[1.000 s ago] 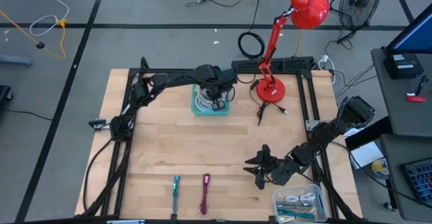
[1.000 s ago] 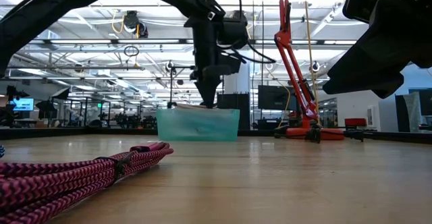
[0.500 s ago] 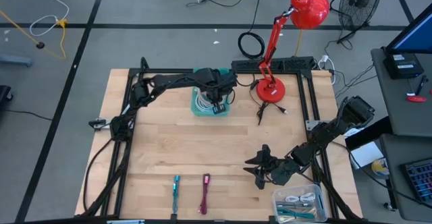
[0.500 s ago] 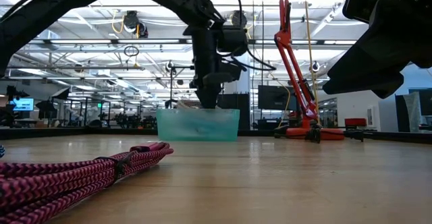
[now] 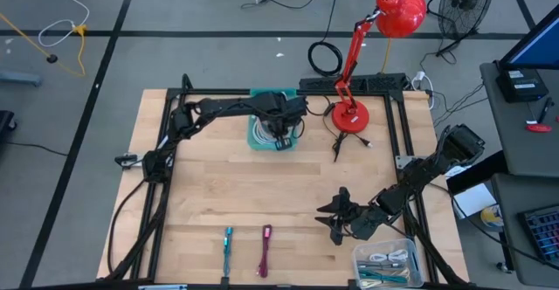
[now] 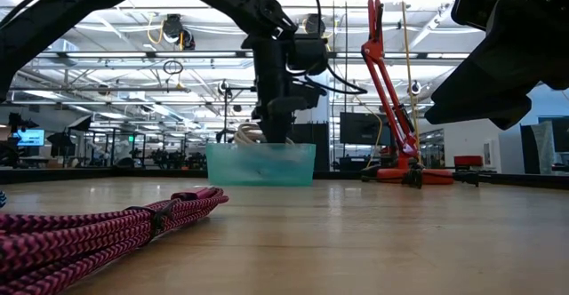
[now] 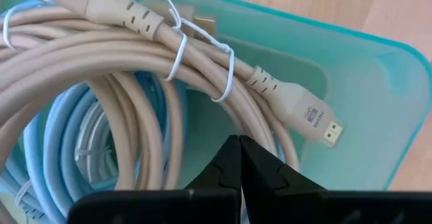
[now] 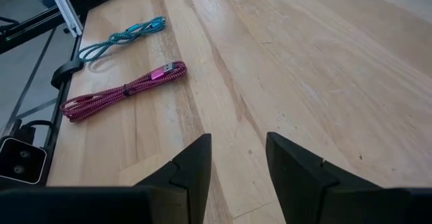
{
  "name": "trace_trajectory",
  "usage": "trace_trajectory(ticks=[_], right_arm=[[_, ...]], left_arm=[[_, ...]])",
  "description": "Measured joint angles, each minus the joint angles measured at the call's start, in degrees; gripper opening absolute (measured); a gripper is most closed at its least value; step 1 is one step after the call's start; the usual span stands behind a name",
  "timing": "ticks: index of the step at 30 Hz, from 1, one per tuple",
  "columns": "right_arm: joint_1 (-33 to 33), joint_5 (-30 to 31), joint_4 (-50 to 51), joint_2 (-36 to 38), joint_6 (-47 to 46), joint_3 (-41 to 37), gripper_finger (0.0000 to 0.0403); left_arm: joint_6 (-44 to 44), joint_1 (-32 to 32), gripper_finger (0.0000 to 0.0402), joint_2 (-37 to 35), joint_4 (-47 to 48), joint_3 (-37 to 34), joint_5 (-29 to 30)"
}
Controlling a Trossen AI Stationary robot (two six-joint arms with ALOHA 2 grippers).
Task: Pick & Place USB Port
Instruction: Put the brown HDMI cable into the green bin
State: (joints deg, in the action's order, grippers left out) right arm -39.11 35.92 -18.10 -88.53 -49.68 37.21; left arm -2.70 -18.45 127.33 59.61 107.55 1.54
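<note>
moving down into the teal bin [image 6: 260, 163], the left hand [image 6: 274, 126] is shut on nothing above a beige cable coil [image 6: 249, 136], so the pick is not done yet; the right hand [image 8: 237, 162] waits open.

Two dark, slender, jointed arms with black cables along them, each ending in black wedge-shaped jaws.
</note>
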Motion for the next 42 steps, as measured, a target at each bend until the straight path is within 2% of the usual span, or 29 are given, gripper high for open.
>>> trace_trajectory(ticks=[8,23,27,37,42], right_arm=[[0.00,0.03,0.02,0.00,0.49,0.00,0.0132],[0.00,0.00,0.00,0.00,0.39,0.00,0.0132],[0.00,-0.11,0.39,0.00,-0.17,0.00,0.0132],[-0.39,-0.15,0.76,0.00,-0.65,0.00,0.0132],[-0.37,-0.15,1.36,0.00,-0.67,0.00,0.0132]], left_arm=[[-0.21,1.18,0.0000,0.07,-0.24,1.68,-1.57],[-0.36,1.12,0.0000,0.07,6.72,10.08,7.91],[0.46,-0.43,0.0000,0.07,7.45,10.29,8.35],[2.43,-8.11,0.0000,0.07,8.31,10.29,2.77],[1.69,-9.78,0.0000,0.07,7.34,9.71,-0.15]])
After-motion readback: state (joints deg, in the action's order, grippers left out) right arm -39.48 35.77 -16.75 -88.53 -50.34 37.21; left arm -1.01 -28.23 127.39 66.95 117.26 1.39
